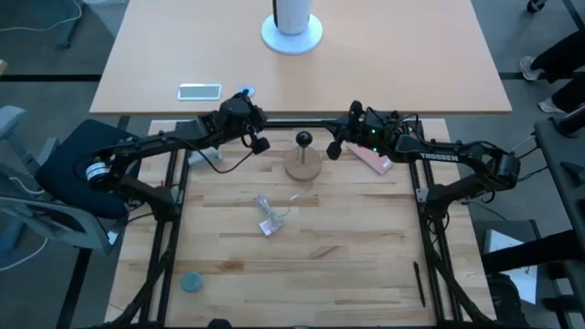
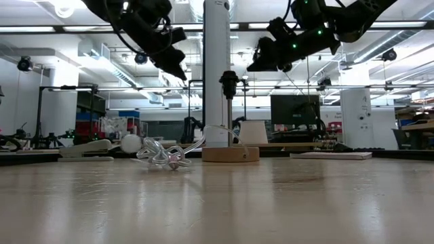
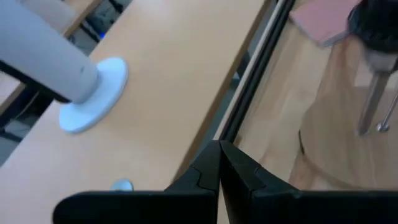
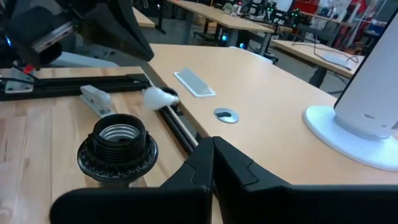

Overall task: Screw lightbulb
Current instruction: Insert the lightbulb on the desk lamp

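Note:
The black socket point(image 1: 303, 139) stands on a thin post on its round wooden base point(image 1: 303, 166), at the far middle of the wooden table. It also shows in the right wrist view point(image 4: 118, 146). The small white lightbulb point(image 4: 158, 96) lies by the black rail at the far left, and also shows in the low view point(image 2: 130, 144). In the high view my left arm hides most of it. My left gripper point(image 1: 259, 143) hovers shut and empty just left of the socket. My right gripper point(image 1: 335, 148) hovers shut and empty just right of it. Both are above the table.
A bundled clear cord point(image 1: 271, 217) lies near the table's middle. A pink pad point(image 1: 373, 161) lies under my right arm. A grey disc point(image 1: 191, 282) and a black pen point(image 1: 420, 283) lie near the front. The far table holds a white post base point(image 1: 292, 37) and a phone point(image 1: 199, 90).

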{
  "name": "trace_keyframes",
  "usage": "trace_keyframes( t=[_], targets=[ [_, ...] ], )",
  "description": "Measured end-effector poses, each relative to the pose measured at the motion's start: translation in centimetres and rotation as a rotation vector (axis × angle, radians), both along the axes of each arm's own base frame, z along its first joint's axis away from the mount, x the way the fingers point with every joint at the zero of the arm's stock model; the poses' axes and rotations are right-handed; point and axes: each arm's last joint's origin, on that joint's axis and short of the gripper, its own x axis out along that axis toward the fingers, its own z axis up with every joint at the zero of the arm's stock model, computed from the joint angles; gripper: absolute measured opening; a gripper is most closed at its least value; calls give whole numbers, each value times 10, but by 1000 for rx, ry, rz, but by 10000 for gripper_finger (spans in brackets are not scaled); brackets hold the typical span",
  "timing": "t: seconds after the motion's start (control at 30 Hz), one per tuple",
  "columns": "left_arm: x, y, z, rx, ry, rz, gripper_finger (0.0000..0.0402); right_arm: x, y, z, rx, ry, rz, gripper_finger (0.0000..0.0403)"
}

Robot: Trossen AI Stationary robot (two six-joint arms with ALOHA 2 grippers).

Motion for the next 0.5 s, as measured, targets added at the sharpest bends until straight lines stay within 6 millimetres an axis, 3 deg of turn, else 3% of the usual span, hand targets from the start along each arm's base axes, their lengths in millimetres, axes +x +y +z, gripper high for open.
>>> trace_keyframes(
  t=[0.5],
  targets=[
    [-37,24,-18,-124,109,411,3,0,0,-2,15,11,-1,0]
  ],
)
